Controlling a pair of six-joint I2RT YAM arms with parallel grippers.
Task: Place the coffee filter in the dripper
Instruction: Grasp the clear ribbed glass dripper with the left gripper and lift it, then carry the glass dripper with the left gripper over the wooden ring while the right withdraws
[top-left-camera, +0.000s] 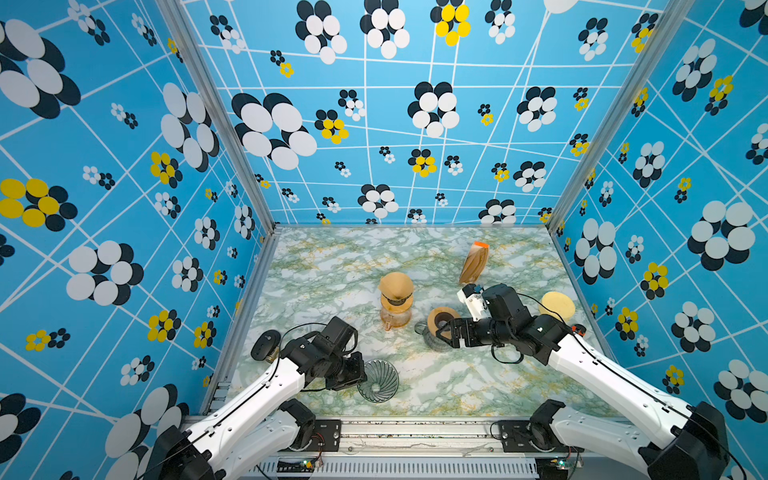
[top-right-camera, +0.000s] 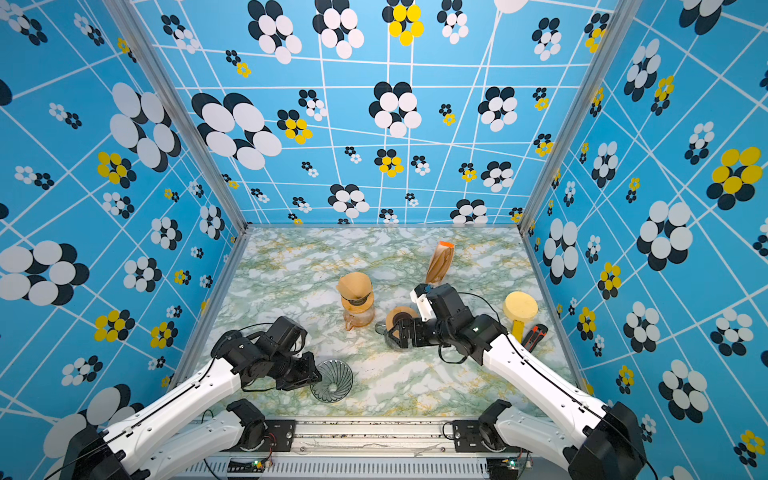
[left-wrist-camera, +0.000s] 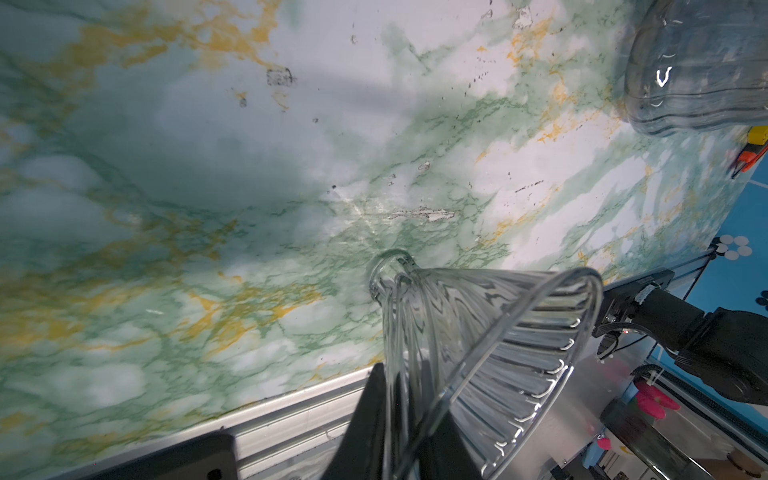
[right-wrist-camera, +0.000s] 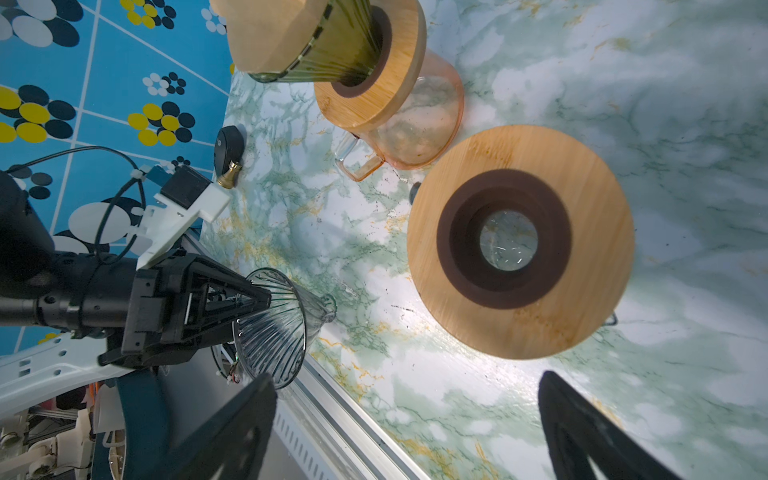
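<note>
A clear ribbed glass dripper (top-left-camera: 377, 380) (top-right-camera: 331, 380) (left-wrist-camera: 478, 332) (right-wrist-camera: 274, 328) is tilted near the table's front edge, its narrow end at the marble. My left gripper (top-left-camera: 362, 376) (left-wrist-camera: 405, 415) is shut on its wall at the rim. A brown paper coffee filter (top-left-camera: 395, 284) (top-right-camera: 354, 284) (right-wrist-camera: 266, 29) sits in a second, dark dripper (right-wrist-camera: 332, 50) on an orange carafe (top-left-camera: 395, 318). My right gripper (top-left-camera: 442, 332) (right-wrist-camera: 407, 382) hangs open and empty beside a wooden ring (top-left-camera: 440, 319) (right-wrist-camera: 519, 266) on a glass jug.
A bag of brown filters (top-left-camera: 473, 264) stands at the back right. A yellow round pad (top-left-camera: 557, 305) and a red and black cutter (top-right-camera: 534, 334) lie by the right wall. A black knob with a brass tip (top-left-camera: 266, 345) sits at the left edge.
</note>
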